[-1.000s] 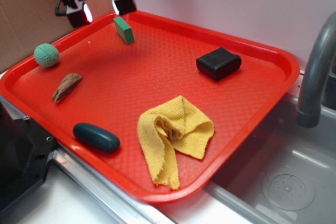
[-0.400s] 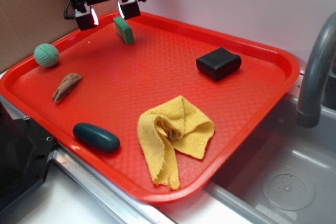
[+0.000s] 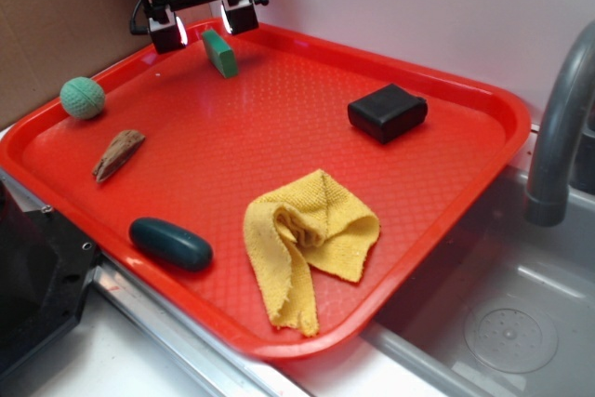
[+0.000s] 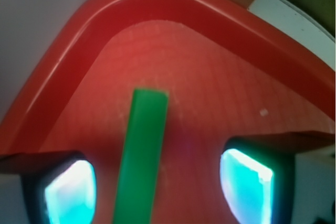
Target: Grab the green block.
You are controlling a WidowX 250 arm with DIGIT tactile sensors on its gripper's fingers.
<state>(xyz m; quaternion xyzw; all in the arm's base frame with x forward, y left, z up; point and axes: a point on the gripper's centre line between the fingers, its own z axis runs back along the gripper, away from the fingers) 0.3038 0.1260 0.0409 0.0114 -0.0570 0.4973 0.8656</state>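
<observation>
red tray (image 3: 483, 109) w/ green block (image 3: 219, 51), ball (image 3: 82, 97), black box (image 3: 388, 112), yellow cloth (image 3: 309, 241), teal oval (image 3: 170, 243), wood bit (image 3: 117, 153).

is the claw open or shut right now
Open: the claw has its fingers spread apart, with the green block between them, ungripped.

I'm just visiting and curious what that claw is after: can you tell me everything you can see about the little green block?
The green block is a small flat rectangular slab, bright green with a lighter top face and darker sides, looking like foam or plastic. It rests on the red tray near its far left corner, apart from the other items. The open claw hangs just above it, one finger on each side; in the wrist view the block runs between the fingers, nearer the left one, with no contact visible.
</observation>
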